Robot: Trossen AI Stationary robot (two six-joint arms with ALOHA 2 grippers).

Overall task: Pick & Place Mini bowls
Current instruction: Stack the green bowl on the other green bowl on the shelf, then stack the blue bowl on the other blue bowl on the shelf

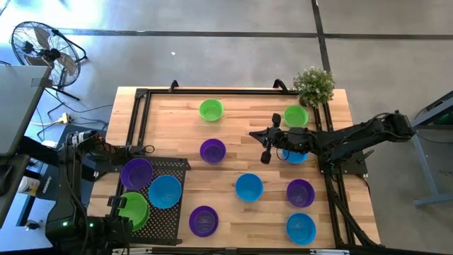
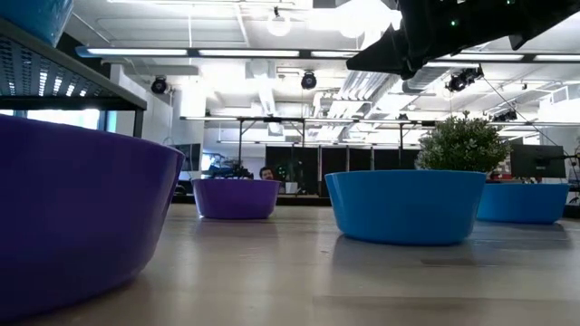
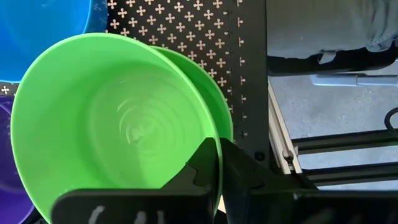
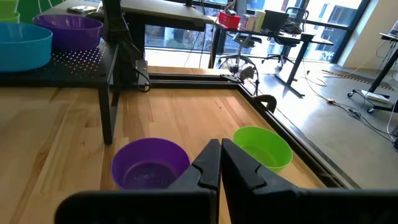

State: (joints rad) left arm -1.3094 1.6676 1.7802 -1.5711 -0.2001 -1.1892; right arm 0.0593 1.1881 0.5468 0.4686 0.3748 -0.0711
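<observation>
Mini bowls in purple, green and blue stand on the wooden table [image 1: 233, 212]. A purple bowl [image 1: 212, 150] and a green bowl [image 1: 211, 110] lie toward the far left. My right gripper [image 1: 266, 156] is shut and empty, above the table's middle, to the right of that purple bowl [image 4: 149, 165]. My left gripper [image 3: 217, 144] is shut over the rim of a green bowl [image 3: 118, 124], which is nested in a second green bowl [image 3: 225, 112] on the black perforated rack [image 1: 177, 166]. A purple bowl [image 1: 136, 172] and a blue bowl [image 1: 165, 191] also sit on the rack. My left gripper's shut fingertips stand at the green bowl's rim [image 3: 210, 134]. The fingers hide that spot, so I cannot tell whether they touch it.
More bowls stand at the right: green [image 1: 296, 115], blue [image 1: 294, 156] under my right arm, blue [image 1: 248, 187], purple [image 1: 300, 192], blue [image 1: 301, 227], and purple [image 1: 204, 220] near the front edge. A potted plant [image 1: 313, 85] stands at the far right corner. A black frame [image 1: 141, 120] borders the table.
</observation>
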